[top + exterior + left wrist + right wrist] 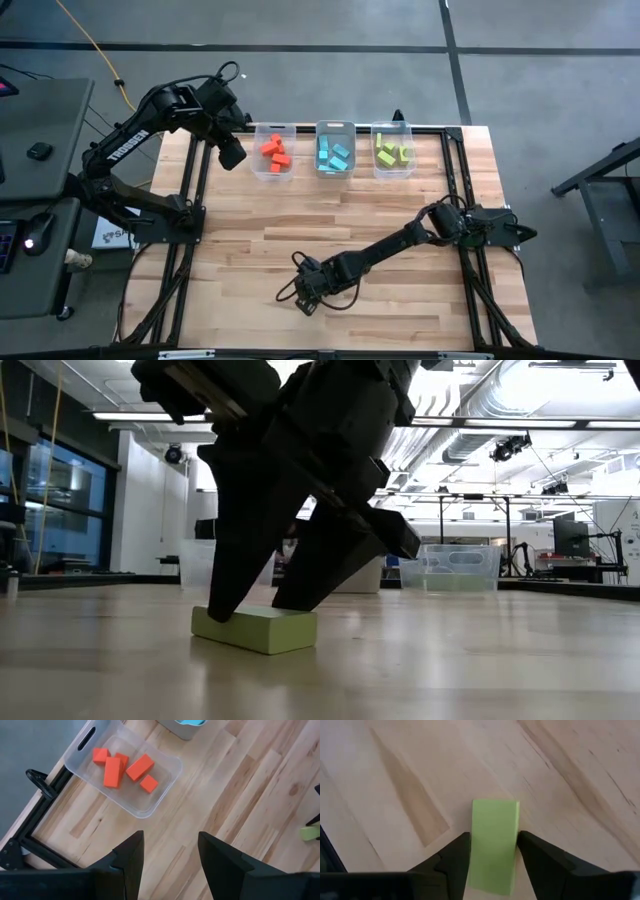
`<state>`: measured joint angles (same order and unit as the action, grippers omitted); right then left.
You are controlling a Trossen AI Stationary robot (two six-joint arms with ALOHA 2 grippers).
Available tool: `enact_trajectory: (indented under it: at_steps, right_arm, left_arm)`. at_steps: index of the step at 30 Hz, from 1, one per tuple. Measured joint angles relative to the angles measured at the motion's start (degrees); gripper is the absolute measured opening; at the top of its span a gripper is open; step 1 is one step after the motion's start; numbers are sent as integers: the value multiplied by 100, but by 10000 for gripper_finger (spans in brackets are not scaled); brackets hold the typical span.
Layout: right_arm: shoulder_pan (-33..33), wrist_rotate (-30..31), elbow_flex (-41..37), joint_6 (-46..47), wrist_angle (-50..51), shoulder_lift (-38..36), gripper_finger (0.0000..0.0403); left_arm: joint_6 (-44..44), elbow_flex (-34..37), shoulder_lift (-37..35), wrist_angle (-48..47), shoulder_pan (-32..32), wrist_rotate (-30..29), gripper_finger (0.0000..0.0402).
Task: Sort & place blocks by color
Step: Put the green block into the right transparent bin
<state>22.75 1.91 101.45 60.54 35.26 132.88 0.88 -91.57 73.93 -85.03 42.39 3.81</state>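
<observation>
Wooden table point(395, 780), yellow-green block point(492, 847) flat between right pincer point(492, 855) fingers, seemingly touching both sides.

White capital letters reading "TROSSEN" run along the upper link of the left arm point(128, 140), seen from above beside the wooden table point(330, 250). A white sheet point(110, 237) lies on the floor under that arm, just off the table's left edge; it carries dark print that appears to begin with "SP", the rest hidden by the arm's base. No other writing, number or sign is legible in any of the views.
</observation>
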Motion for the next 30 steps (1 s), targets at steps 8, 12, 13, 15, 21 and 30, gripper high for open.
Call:
enact_trajectory:
  at_steps: [8, 12, 13, 15, 21, 30]
  right_arm:
    - [-25, -14, -4, 198, 88, 2, 169]
    - [-37, -244, -23, 114, -13, 0, 169]
    - [-37, -244, -24, 112, -16, 0, 170]
    - [-31, -198, -23, 106, 15, 0, 174]
    - [-67, -178, -10, 158, 122, -2, 197]
    - [-137, -112, -11, 591, 308, -2, 190]
  left_arm:
    - [40, 0, 0, 2, 0, 2, 162]
    - [116, 0, 0, 37, 0, 0, 162]
    - [139, 0, 0, 56, 0, 0, 162]
    - [140, -2, 0, 66, 0, 2, 162]
    - [140, 0, 0, 86, 0, 1, 162]
    - [182, 0, 0, 85, 0, 0, 162]
